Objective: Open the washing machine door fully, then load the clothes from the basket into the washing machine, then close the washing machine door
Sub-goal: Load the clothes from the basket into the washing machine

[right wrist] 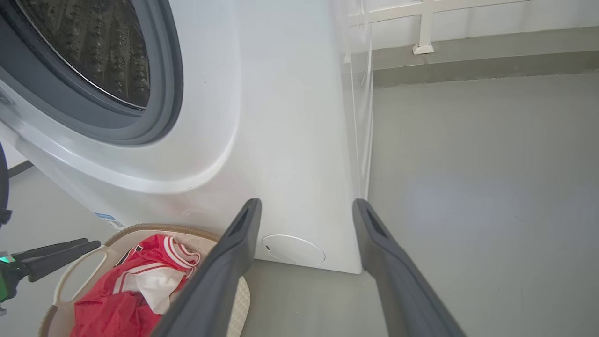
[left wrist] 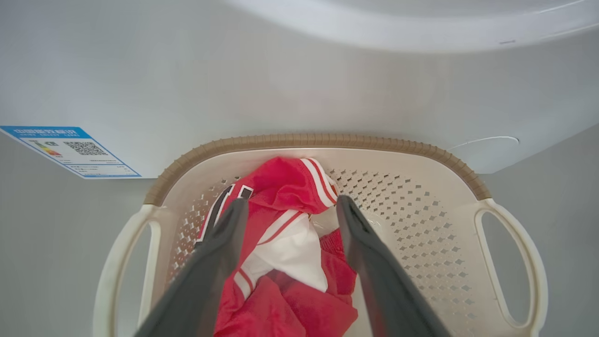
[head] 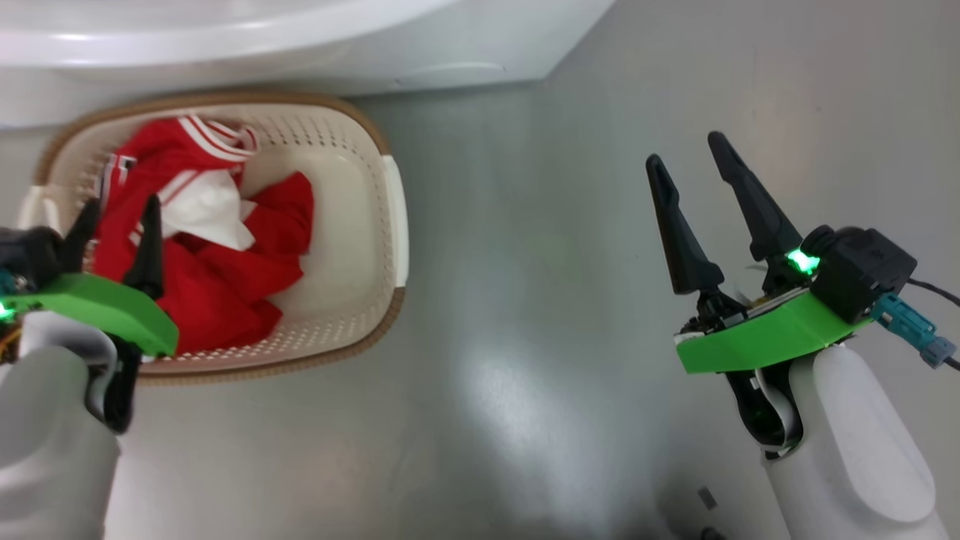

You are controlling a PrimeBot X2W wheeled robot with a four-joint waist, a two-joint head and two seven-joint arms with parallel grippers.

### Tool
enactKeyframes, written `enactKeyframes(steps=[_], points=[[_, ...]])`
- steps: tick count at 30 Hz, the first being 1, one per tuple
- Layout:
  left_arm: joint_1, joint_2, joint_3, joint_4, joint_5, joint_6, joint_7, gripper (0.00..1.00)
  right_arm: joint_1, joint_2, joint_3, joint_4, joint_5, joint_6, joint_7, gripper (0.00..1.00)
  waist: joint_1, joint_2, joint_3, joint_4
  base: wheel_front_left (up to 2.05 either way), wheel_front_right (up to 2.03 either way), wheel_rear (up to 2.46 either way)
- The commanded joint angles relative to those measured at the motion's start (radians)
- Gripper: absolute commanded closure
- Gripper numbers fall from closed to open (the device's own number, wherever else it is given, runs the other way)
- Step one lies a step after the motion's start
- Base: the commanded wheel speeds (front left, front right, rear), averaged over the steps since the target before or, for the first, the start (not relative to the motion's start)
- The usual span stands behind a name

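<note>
Red fabric with white stripes and a white patch is seen crumpled in a heap: the clothes (head: 225,277) are piled towards the left side of the basket (head: 352,225), whose perforated cream walls are edged by a brown woven-look rim. The basket is set on the grey floor (head: 525,300), just in front of the washing machine (right wrist: 281,117). The steel drum (right wrist: 93,47) is exposed inside its grey rubber ring (right wrist: 173,93). A blue label sticker (left wrist: 70,152) and a round flap (right wrist: 293,249) are seen low on the white front. The left gripper (head: 121,204) is held over the clothes, fingers spread wide; contact cannot be judged. The right gripper (head: 685,148) is held over bare floor, fingers equally spread, nothing between them.
</note>
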Motion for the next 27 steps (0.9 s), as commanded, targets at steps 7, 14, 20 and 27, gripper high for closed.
enactKeyframes(steps=[7,14,20,27], points=[[-0.106,0.086,-0.061,0.139,-0.054,-0.003,-0.012,0.0,-0.01,0.026,0.021,-0.04,-0.014,0.002,-0.005,0.0,0.0,0.0,0.106,-0.061,0.0,0.0,0.0],[-0.19,0.117,-0.127,0.232,-0.081,-0.003,-0.005,0.0,-0.017,0.038,0.021,-0.053,-0.02,0.002,-0.005,0.0,0.0,0.0,0.154,-0.088,0.0,0.0,0.0],[-0.261,0.145,-0.167,0.307,-0.078,-0.003,-0.003,0.0,-0.021,0.045,0.022,-0.063,-0.025,0.002,-0.005,0.0,0.0,0.0,0.185,-0.108,0.0,0.0,0.0],[-0.295,0.141,-0.207,0.358,-0.09,-0.003,0.064,0.0,-0.017,0.05,0.024,-0.066,-0.027,0.002,-0.005,0.0,0.0,0.0,0.198,-0.121,0.0,0.0,0.0]])
